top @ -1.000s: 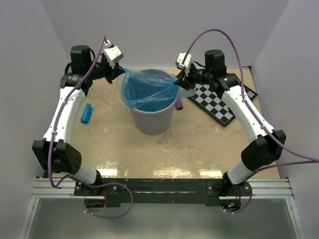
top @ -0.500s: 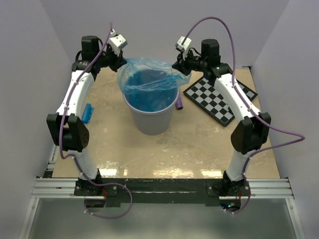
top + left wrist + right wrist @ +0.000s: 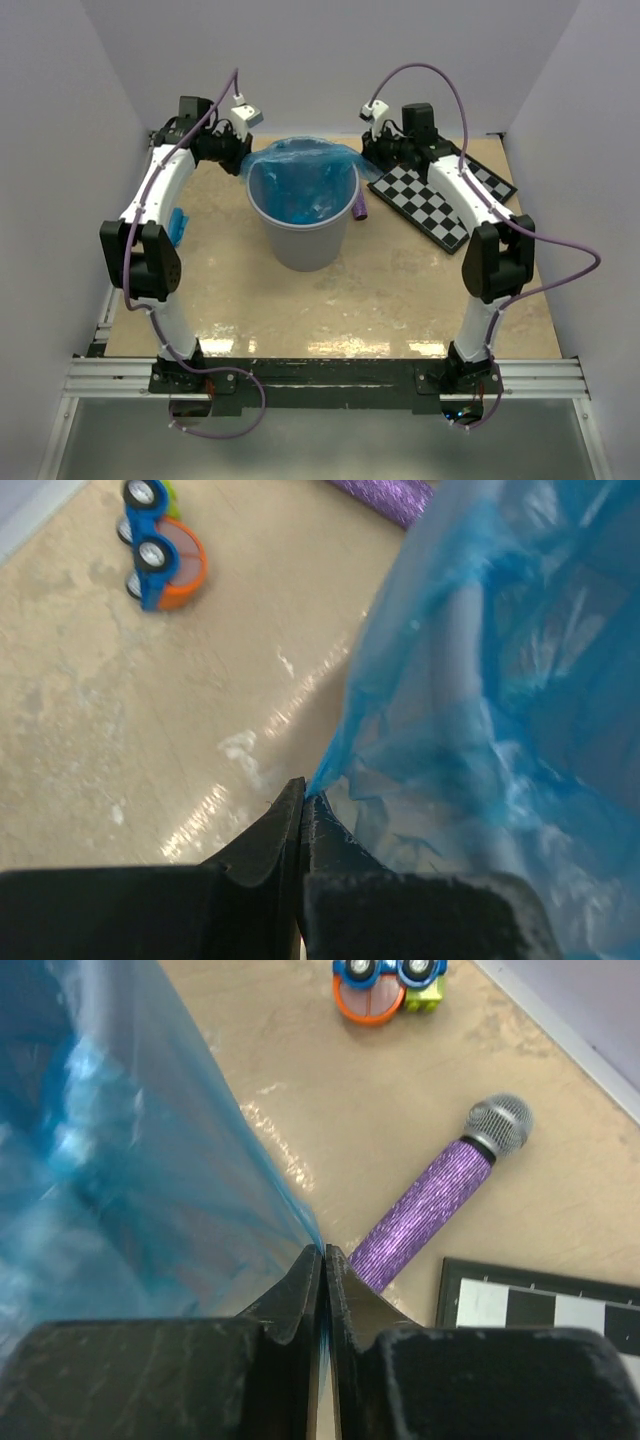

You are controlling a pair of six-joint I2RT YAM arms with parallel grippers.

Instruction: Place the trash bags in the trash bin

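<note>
The left gripper point(image 3: 302, 792) is pressed together on a corner of the bag point(image 3: 480, 680). The thin film is caught right at its tips and fans away up and to their right. The right gripper point(image 3: 323, 1252) is pinched shut on the opposite edge in the same way, and there the sheet runs off to its left. Between the two, the bag hangs open over the bin point(image 3: 305, 245). Most of its belly sags inside, while the back of its mouth stands above the far rim. The step in hand looks like settling that mouth down into the bin. To do it well, both grippers should drop and come inward together at an even pace, with only light tension. The film is flimsy enough to tear or slip from such small bites, and a harder pull on one side could tip or drag the light bin. Neither grip should let go until the raised edge is below the rim. Just past the right tips lies a mic point(image 3: 430, 1200), with a chessboard point(image 3: 540, 1305) to their right and a toy car point(image 3: 385, 985) farther ahead. None of them is in the way. A second bag, a roll point(image 3: 178, 225), lies on the table point(image 3: 300, 320) well back from the left gripper, beside its own arm, and is not yet in the bin.
</note>
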